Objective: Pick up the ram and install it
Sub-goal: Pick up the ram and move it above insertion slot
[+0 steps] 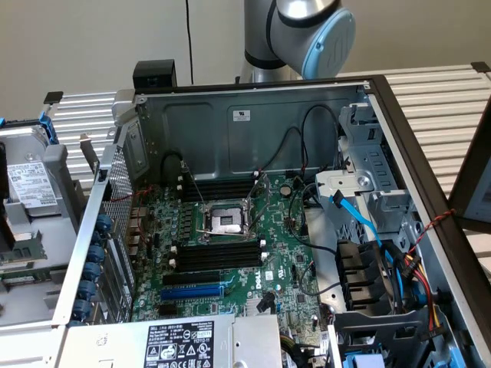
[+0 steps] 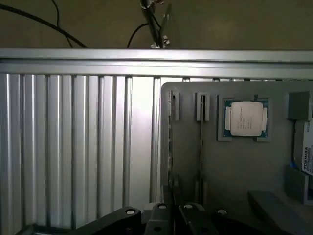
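The ram is a narrow green stick in the grey parts tray at the exterior view's far left, outside the computer case. In the wrist view a thin strip seen edge-on, which looks like the ram, stands in a slot of the same tray. My gripper hangs above this tray, gripping a ram stick at its end. Its black links are drawn close together and I see the stick's thin edge between them. The black memory slots lie beside the processor socket on the green motherboard.
The open case has tall metal walls and loose cables at the exterior view's right. A blue expansion slot lies below the memory slots. A processor chip sits in the tray. Ribbed aluminium table surrounds it.
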